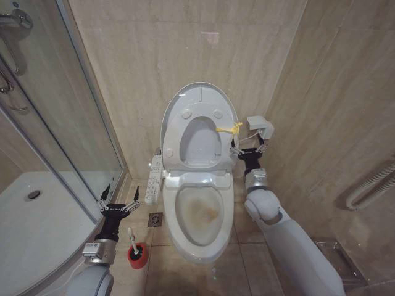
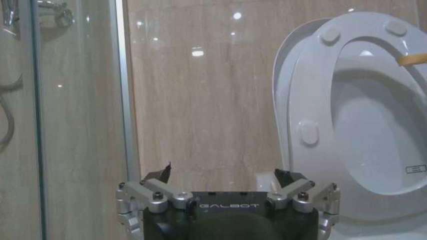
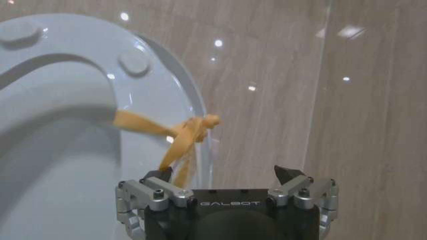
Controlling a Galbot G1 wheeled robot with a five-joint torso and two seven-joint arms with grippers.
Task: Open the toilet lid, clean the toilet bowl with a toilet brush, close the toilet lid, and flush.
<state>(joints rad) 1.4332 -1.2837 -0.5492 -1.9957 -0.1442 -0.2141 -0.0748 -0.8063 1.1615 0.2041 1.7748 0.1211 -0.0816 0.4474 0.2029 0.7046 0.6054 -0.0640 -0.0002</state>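
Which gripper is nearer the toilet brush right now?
Left. The left gripper hangs open just above the toilet brush in its red holder on the floor. The right gripper is across the toilet bowl, up beside the raised toilet lid.

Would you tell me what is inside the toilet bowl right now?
The toilet bowl holds brownish staining on its inner surface; the drain at its bottom cannot be made out.

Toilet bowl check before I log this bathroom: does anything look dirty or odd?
Yes. The toilet bowl has a brownish stain across its inner surface, and a yellow tie is knotted around the raised seat ring.
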